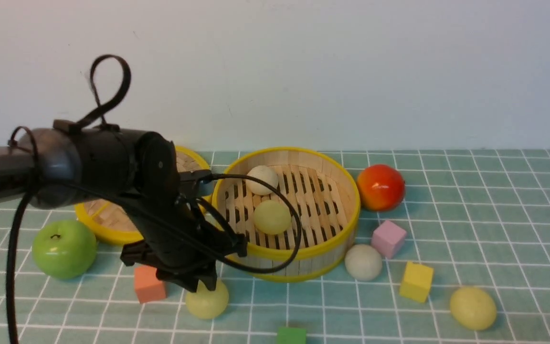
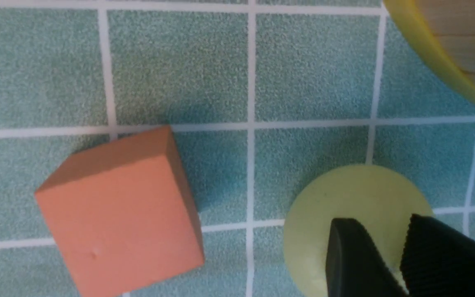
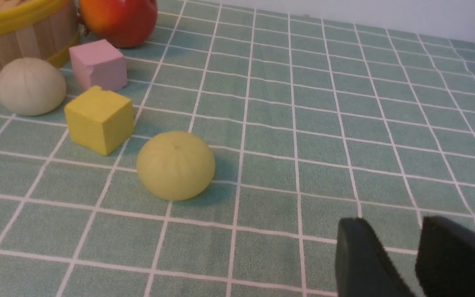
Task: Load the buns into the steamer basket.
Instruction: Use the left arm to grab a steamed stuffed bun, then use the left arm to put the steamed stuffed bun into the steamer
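The left pincer (image 2: 382, 225) is down on the near bun (image 2: 344, 194), just beside the steamer basket (image 1: 303, 260). Its fingers (image 2: 353, 264) are a little apart; I cannot tell if it grips. A white bun (image 1: 262, 179) and a green bun (image 1: 272, 216) lie inside. The right pincer (image 3: 396, 225) is open, holding nothing

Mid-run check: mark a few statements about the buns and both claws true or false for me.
A white bun and a yellow-green bun lie in the steamer basket. True.
The left claw hangs inside the basket. False: it is down at a third bun in front of the basket.
The right claw holds a bun. False: its jaws stand apart, nothing between them.
Three buns sit outside the basket. True: the third bun, a second white bun and a far-right bun.
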You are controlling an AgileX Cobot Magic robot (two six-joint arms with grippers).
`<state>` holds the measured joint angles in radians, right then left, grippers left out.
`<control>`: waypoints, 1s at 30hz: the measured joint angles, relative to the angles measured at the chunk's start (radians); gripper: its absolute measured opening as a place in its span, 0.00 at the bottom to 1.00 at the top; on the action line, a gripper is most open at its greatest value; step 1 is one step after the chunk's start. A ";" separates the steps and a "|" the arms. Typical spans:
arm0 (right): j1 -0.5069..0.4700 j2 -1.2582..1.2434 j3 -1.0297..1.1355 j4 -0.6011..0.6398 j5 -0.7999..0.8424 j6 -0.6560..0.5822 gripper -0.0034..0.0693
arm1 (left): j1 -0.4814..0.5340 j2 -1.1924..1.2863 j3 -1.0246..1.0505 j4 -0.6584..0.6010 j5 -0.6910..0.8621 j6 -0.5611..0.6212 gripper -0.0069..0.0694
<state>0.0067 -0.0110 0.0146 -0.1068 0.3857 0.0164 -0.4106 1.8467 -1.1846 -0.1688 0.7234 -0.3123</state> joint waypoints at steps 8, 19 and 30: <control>0.000 0.000 0.000 0.000 0.000 0.000 0.38 | 0.000 0.018 0.000 -0.017 -0.027 0.000 0.37; 0.000 0.000 0.000 0.000 0.000 0.000 0.38 | 0.000 0.018 -0.009 -0.018 0.002 0.004 0.07; 0.000 0.000 0.000 0.000 0.000 0.000 0.38 | 0.000 -0.021 -0.273 -0.024 0.182 0.030 0.07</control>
<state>0.0067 -0.0110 0.0146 -0.1068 0.3857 0.0164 -0.4106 1.8258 -1.4575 -0.1929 0.9058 -0.2826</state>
